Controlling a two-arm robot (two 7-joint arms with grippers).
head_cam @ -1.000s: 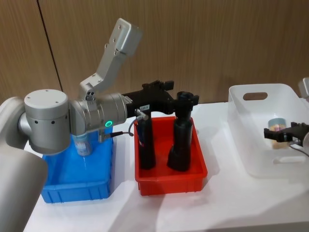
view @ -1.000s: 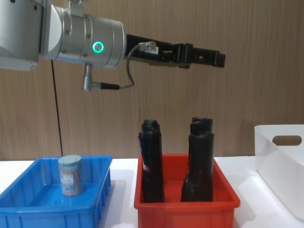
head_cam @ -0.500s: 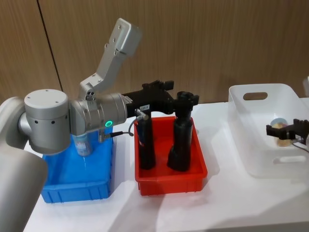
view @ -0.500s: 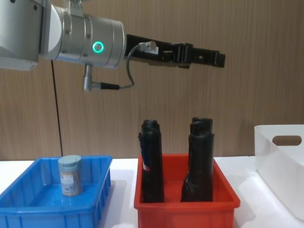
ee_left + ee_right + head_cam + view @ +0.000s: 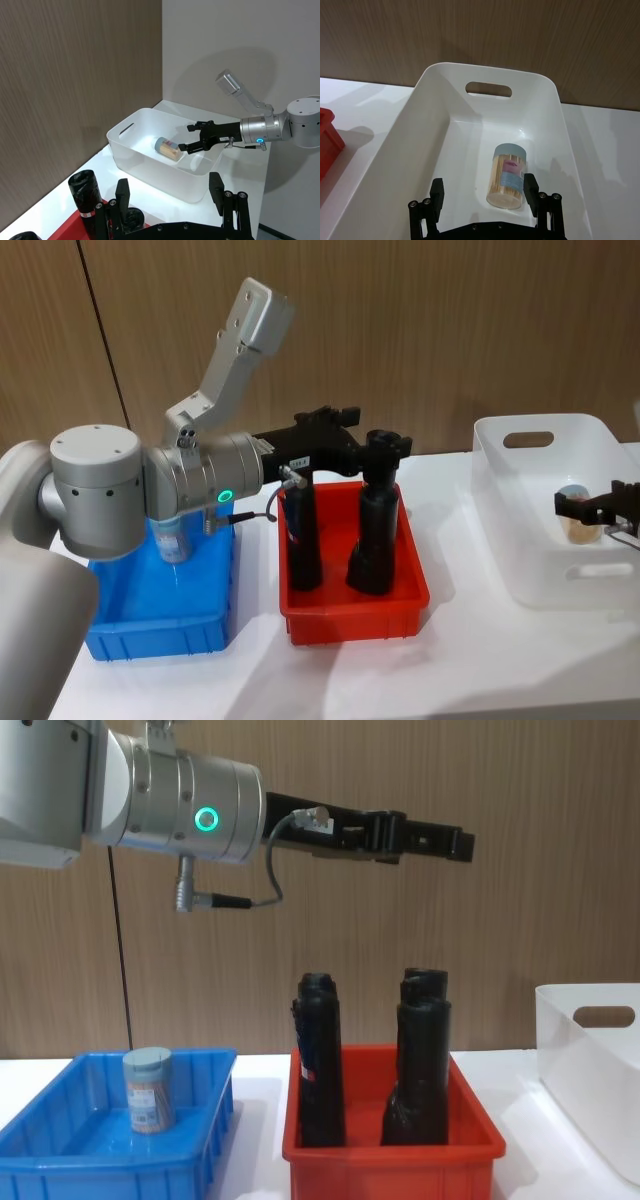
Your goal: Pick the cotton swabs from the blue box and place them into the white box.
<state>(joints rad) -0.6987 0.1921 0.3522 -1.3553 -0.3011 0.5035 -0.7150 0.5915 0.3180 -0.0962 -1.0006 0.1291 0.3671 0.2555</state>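
Looking down from the head: left gripper point(image 5: 335, 430) hangs high over the red bin point(image 5: 300, 625), above two black rolls point(image 5: 375, 530) standing in it. Blue box point(image 5: 150, 630) sits at the left of the desk point(image 5: 480, 670), with one swab jar point(image 5: 172, 540) upright at its back, half hidden by the arm. White box point(image 5: 497, 500) is at the right. A second swab jar point(image 5: 578, 532) is inside it, with the right gripper point(image 5: 588, 503) just above, jaws released.

Left wrist: left gripper's fingers point(image 5: 122, 192) are spread wide, nothing between them. Farther off, the second swab jar point(image 5: 167, 149) lies on its side in the white box point(image 5: 150, 175). Right gripper point(image 5: 187, 137) is close by its end, jaws apart; cannot tell if they touch it.

Right wrist: swab jar point(image 5: 509, 175) lies flat on the floor of the white box point(image 5: 435, 110), lid toward the handle cutout point(image 5: 488, 90). Right fingers point(image 5: 438, 192) are spread wider than the jar.

Chest: left gripper point(image 5: 440, 842) is high above the black rolls point(image 5: 320, 1060). Swab jar point(image 5: 148, 1090) stands upright in the blue box point(image 5: 60, 1160). White box point(image 5: 590, 1070) is at the right edge.
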